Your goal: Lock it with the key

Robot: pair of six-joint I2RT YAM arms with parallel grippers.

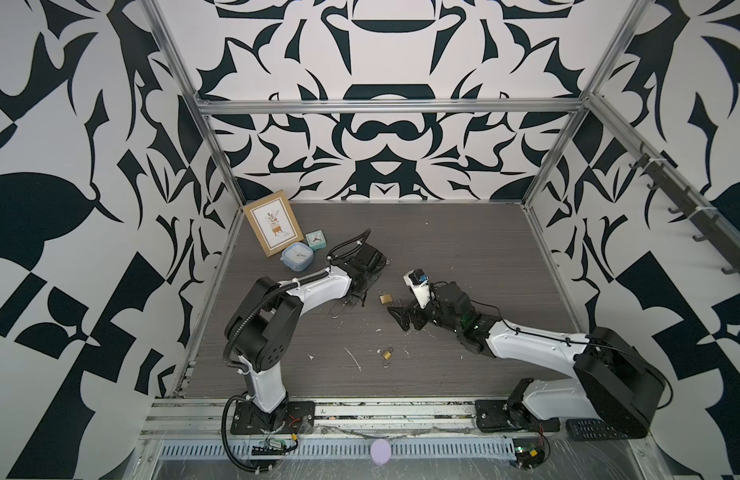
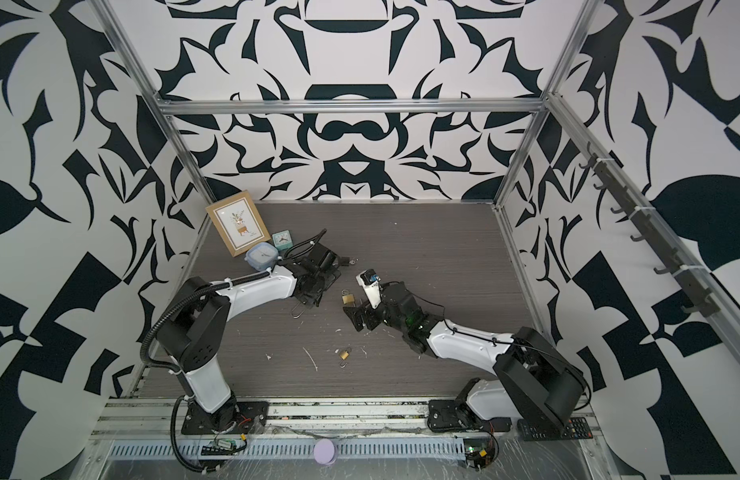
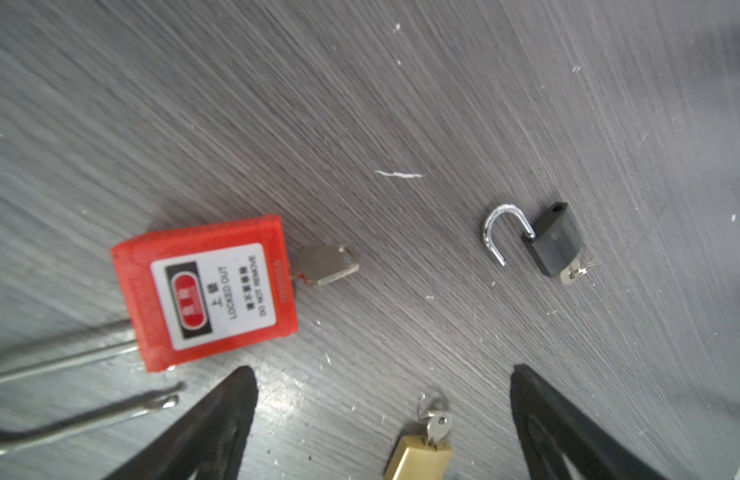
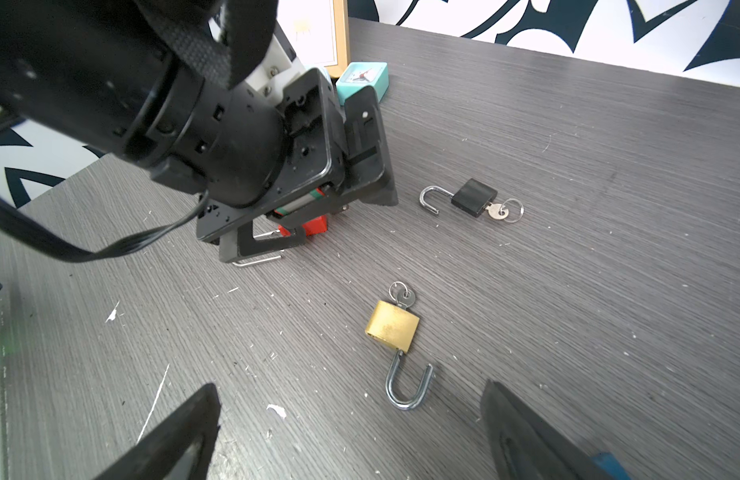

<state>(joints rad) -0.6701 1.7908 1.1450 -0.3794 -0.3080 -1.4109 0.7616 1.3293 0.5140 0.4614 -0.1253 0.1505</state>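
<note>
Three padlocks lie close together on the grey table, each with a key in its base. The red padlock [image 3: 204, 291] has a long steel shackle and its key [image 3: 329, 264] sticks out of its body. The black padlock [image 3: 555, 243] [image 4: 474, 197] has its shackle swung open. The brass padlock [image 4: 393, 326] [image 1: 386, 298] [image 2: 348, 298] is open too, its key [image 4: 403, 297] on a ring. My left gripper [image 3: 381, 374] [image 1: 358, 297] hovers open over the red padlock, holding nothing. My right gripper [image 4: 349, 386] [image 1: 397, 316] is open and empty, just short of the brass padlock's shackle.
A second brass padlock [image 1: 387, 354] lies nearer the front edge. A framed picture [image 1: 272, 226], a teal clock [image 1: 316, 239] and a pale blue clock [image 1: 297, 257] stand at the back left. A remote [image 1: 592, 430] lies by the right arm's base. White scuffs mark the table.
</note>
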